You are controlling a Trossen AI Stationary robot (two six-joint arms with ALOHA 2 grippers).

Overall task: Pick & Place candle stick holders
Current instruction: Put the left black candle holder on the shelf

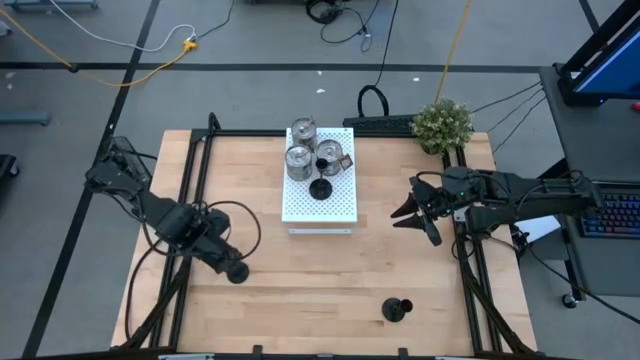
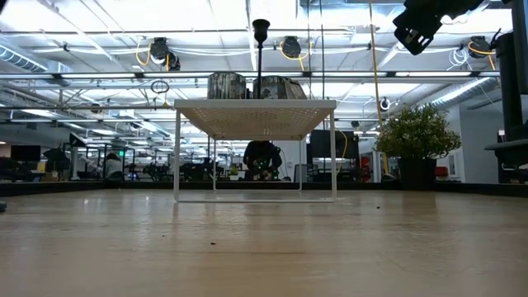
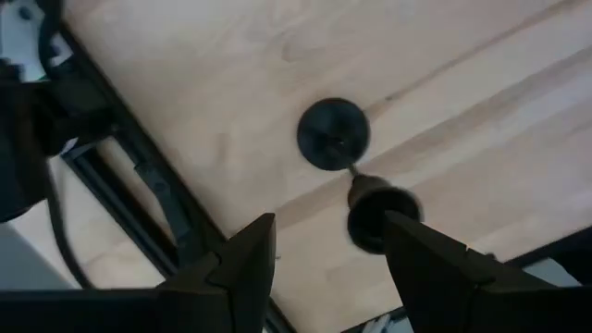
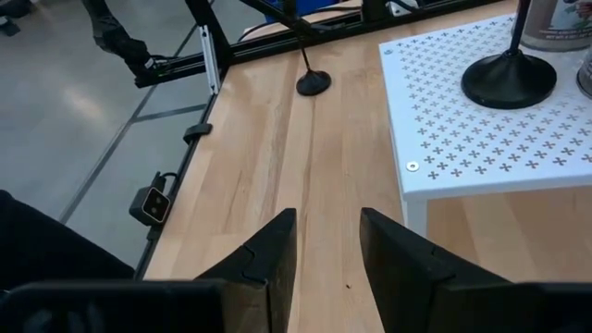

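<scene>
From my high view, three silver holders [image 1: 303, 150] and one black holder [image 1: 321, 186] sit on the white board [image 1: 320, 208] at centre top; another black holder [image 1: 396, 309] stands lower right, near the table [image 1: 300, 290] edge. Left gripper [image 1: 236, 271] lower left, half open, empty. Right gripper [image 1: 412, 213] right of board, slightly open, empty, bare wood between. Only the high view shows that stray holder [image 3: 347, 166] from above.

Wooden table [image 1: 250, 310]: white perforated board [image 1: 320, 205], black holder [image 1: 396, 309], plant [image 1: 442, 124].
</scene>
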